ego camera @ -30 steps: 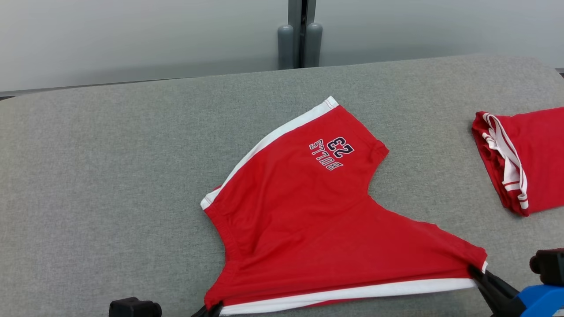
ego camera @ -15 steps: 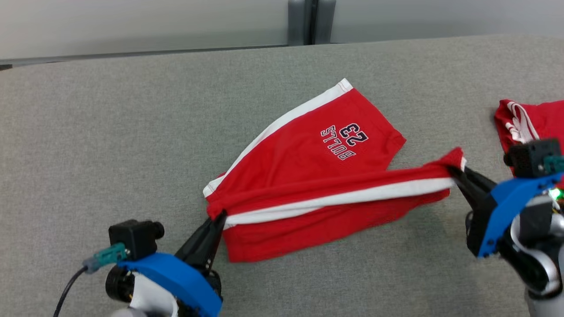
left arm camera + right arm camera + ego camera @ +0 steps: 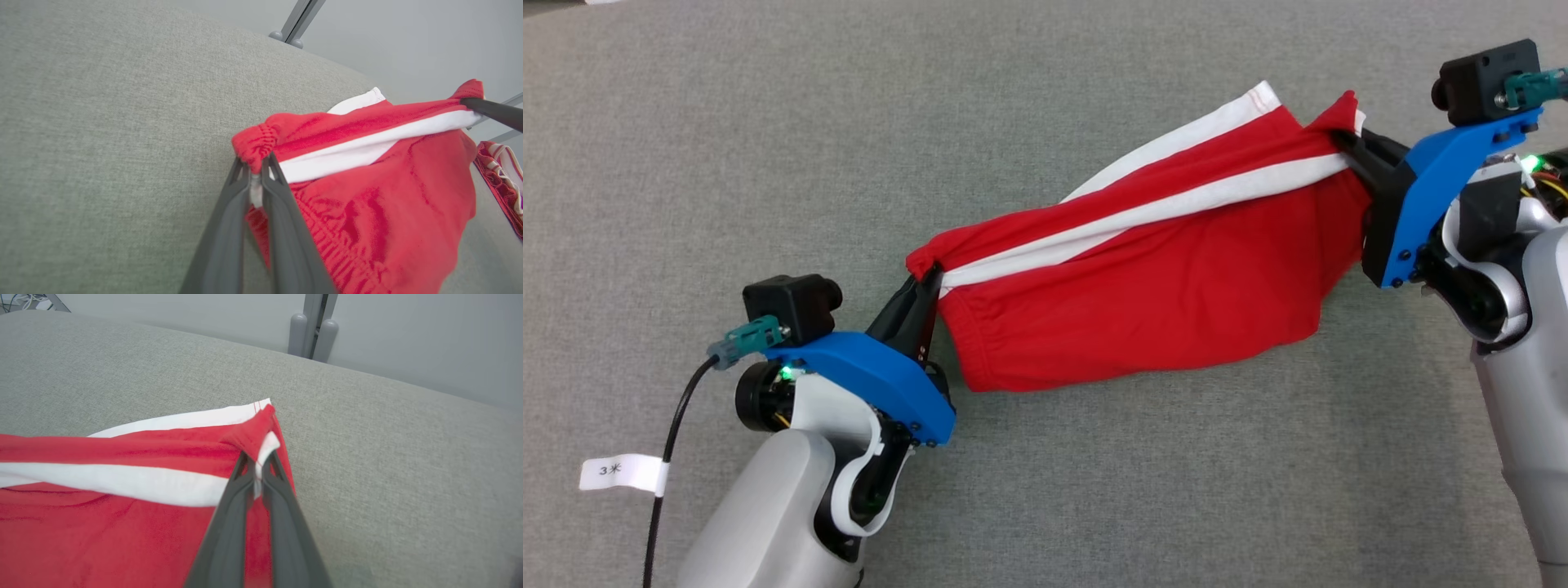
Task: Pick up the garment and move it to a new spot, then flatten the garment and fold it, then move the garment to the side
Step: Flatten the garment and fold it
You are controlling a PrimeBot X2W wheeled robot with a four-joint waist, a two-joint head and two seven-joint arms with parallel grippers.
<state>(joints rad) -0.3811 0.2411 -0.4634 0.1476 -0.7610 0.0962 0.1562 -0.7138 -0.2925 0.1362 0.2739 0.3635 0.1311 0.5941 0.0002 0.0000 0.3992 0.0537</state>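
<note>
The garment (image 3: 1160, 278) is a pair of red shorts with white side stripes, lifted and stretched between my two grippers over the grey padded table (image 3: 768, 147). My left gripper (image 3: 927, 278) is shut on its elastic waistband corner (image 3: 255, 141) at the left. At the upper right, my right gripper (image 3: 1343, 139) is shut on a hem corner (image 3: 263, 435). The cloth hangs down in a red fold below the taut white stripe, and its far leg with a white edge (image 3: 1254, 102) lies behind.
A second folded red and white garment (image 3: 500, 171) lies at the table's right side. A grey post with two rounded feet (image 3: 312, 332) stands behind the table's far edge. A tagged black cable (image 3: 674, 441) trails from my left wrist.
Both grippers have raised the near edge of the shorts and carried it away from me, over the far leg; the printed number is now covered. The head camera has tilted down.
</note>
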